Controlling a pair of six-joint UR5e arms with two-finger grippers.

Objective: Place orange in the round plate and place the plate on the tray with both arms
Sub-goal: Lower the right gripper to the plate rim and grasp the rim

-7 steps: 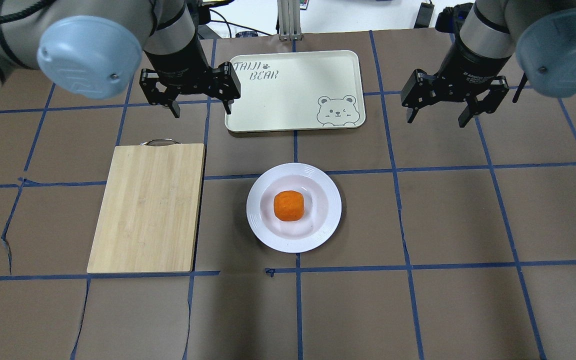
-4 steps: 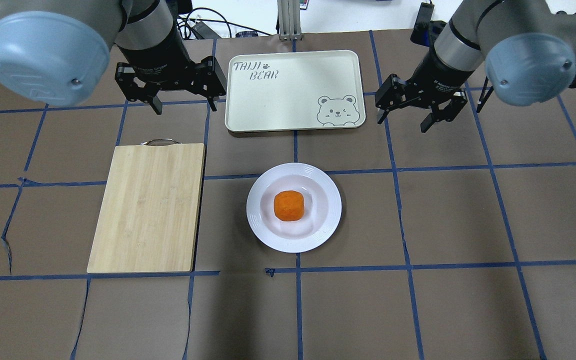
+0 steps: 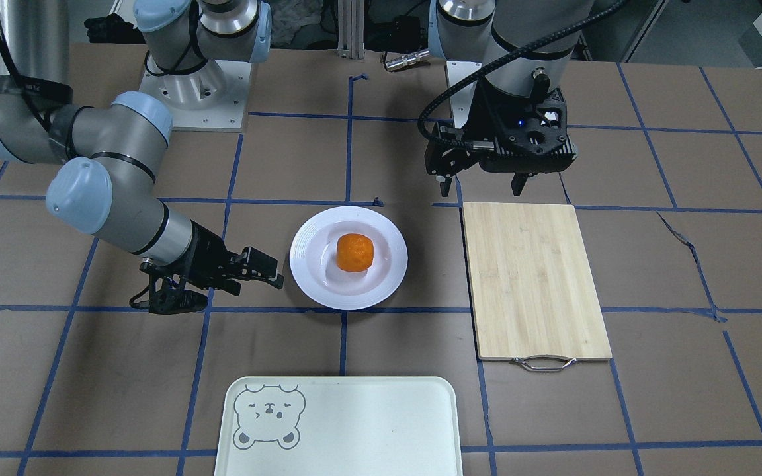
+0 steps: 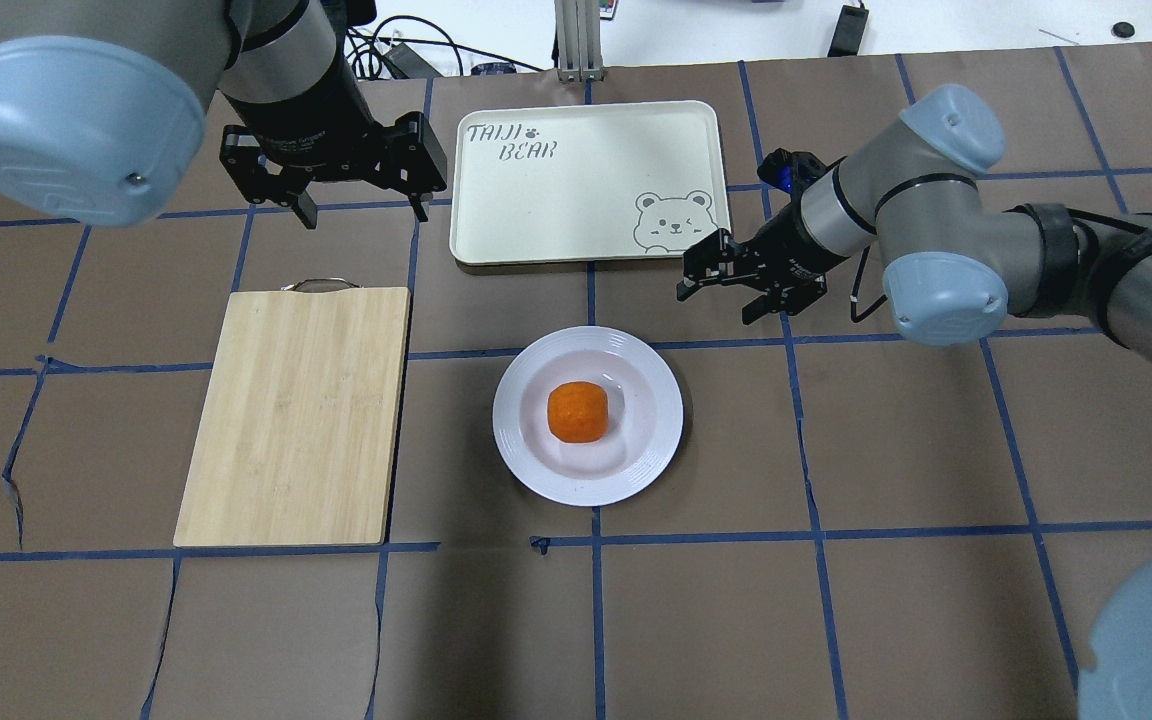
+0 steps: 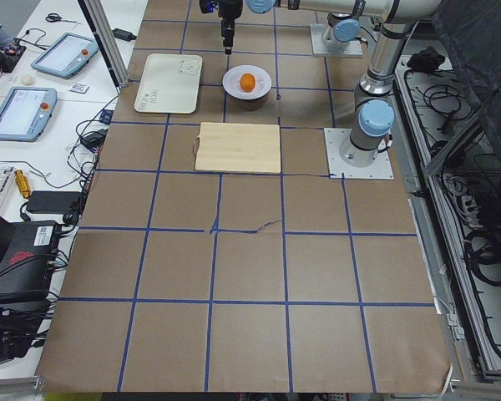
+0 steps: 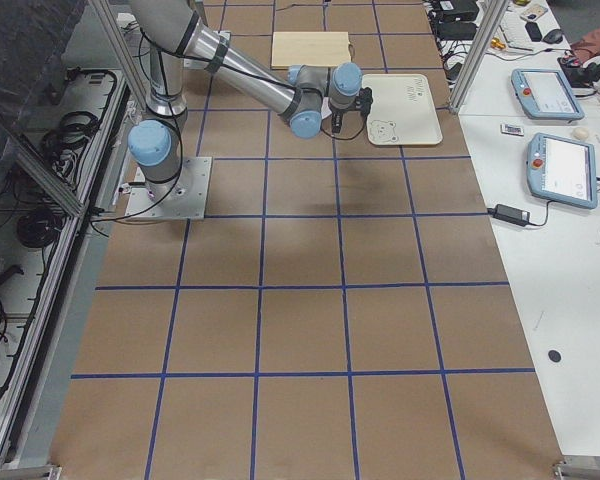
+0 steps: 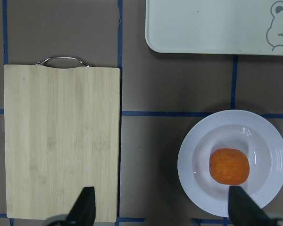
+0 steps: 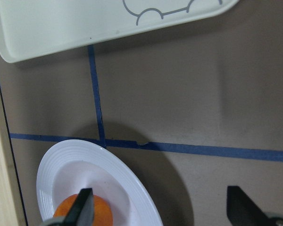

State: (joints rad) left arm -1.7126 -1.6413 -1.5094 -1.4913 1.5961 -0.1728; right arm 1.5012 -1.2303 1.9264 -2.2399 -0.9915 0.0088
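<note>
Sitting in the sunken centre of the round plate (image 4: 536, 462), flat on the brown taped table (image 4: 936, 450), just right of the bamboo cutting board (image 4: 296, 415) and on the near side of the tray (image 4: 586, 180), seen from overhead: orange (image 4: 577, 411). Hovering with jaws spread wide and gripping nothing: left gripper (image 4: 366, 218), above the table just left of the tray, beyond the board's metal handle. Hanging low and tilted, likewise spread wide and holding nothing: right gripper (image 4: 714, 305), between the tray's bear corner and the plate's far right rim, close to that rim but clear of it.
</note>
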